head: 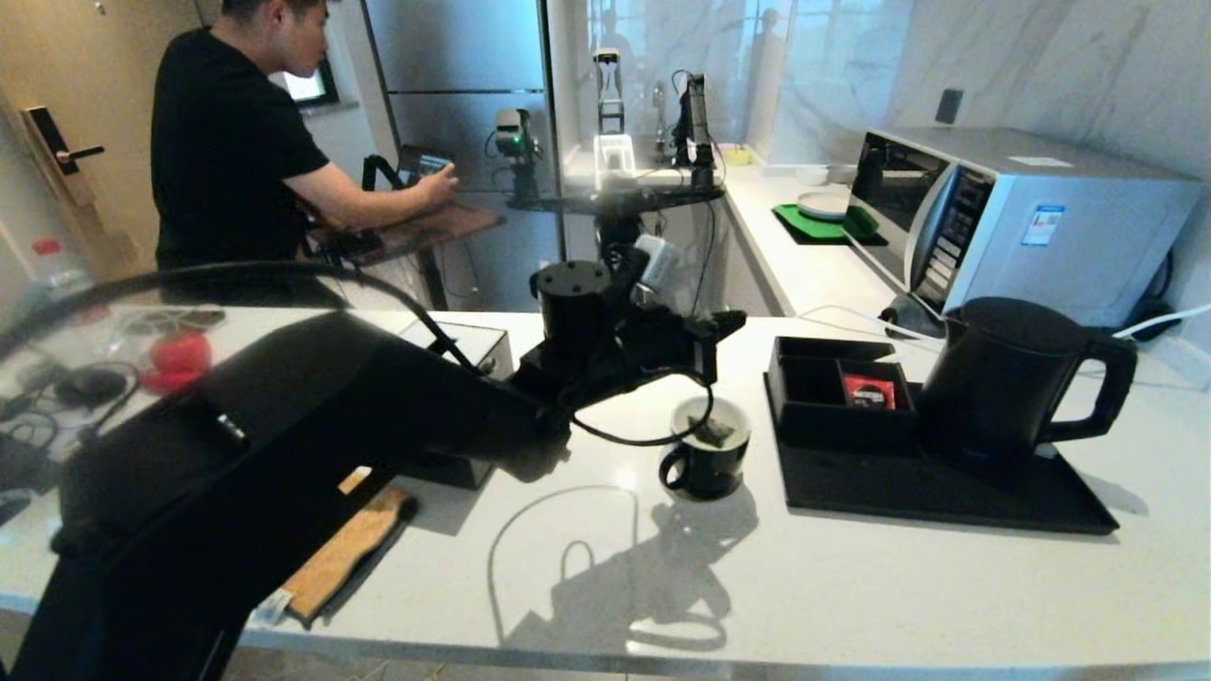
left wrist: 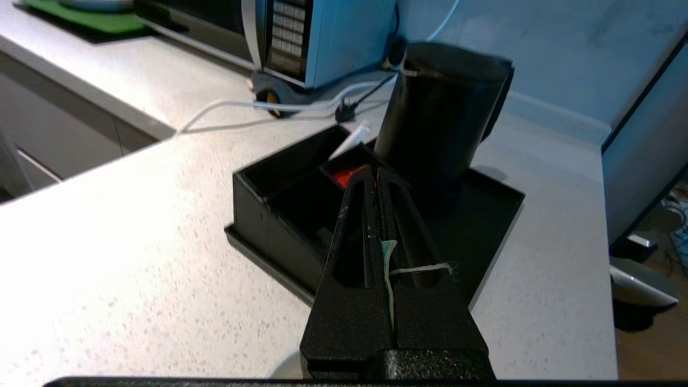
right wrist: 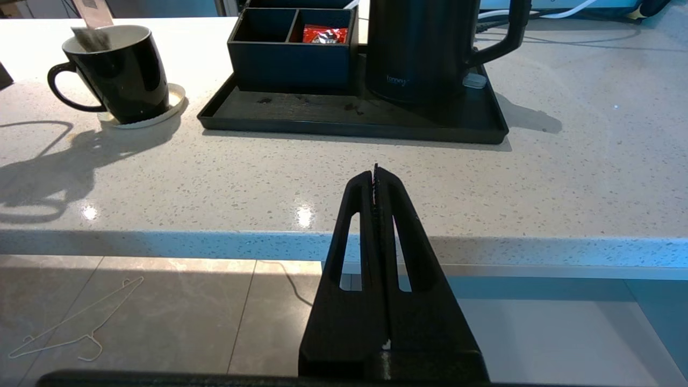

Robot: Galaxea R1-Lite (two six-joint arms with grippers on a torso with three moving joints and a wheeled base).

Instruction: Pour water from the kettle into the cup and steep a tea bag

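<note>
White counter (head: 851, 586) lies bare before cup (head: 705, 461) and tray (head: 946, 492).

Bright daylight from behind — hard shadows fall forward across the glaring counter (head: 851, 586); head view's edges bend.

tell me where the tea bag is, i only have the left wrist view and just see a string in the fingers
observer: the tea bag hangs in the cup's mouth, its top above the rim, right under the left gripper.
operator: where's the cup vs the tray
observer: on a pale coaster on the counter, just left of the tray, not touching it.
operator: right arm in the way
observer: no, the right gripper is shut and empty, off the counter in front of its near edge, well clear of the cup.
</note>
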